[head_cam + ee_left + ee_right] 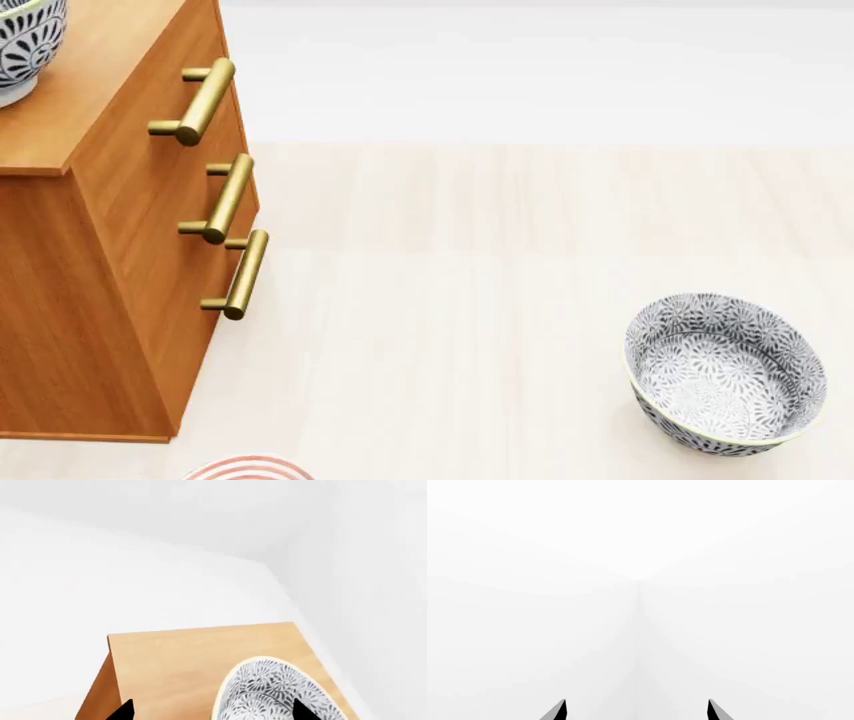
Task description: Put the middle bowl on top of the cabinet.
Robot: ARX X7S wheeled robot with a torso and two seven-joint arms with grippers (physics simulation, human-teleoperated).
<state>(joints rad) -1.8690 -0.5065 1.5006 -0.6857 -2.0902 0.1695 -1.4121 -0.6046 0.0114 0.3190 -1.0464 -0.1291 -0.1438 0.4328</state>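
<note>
The cabinet (120,300) stands at the left of the head view, with three brass handles on its front. A grey-and-white floral bowl, which I take for the middle bowl (20,45), rests on its top at the view's upper left corner. In the left wrist view the bowl (280,690) sits on the orange-brown cabinet top (187,655). My left gripper (213,712) is open; one fingertip (301,711) shows in front of the bowl, the other over bare wood. My right gripper (636,711) is open, facing only white wall. Neither gripper shows in the head view.
Another floral bowl (725,372) stands on the pale floor at the right of the head view. The edge of a white plate with red rings (250,468) shows at the bottom, just in front of the cabinet's corner. White walls lie behind.
</note>
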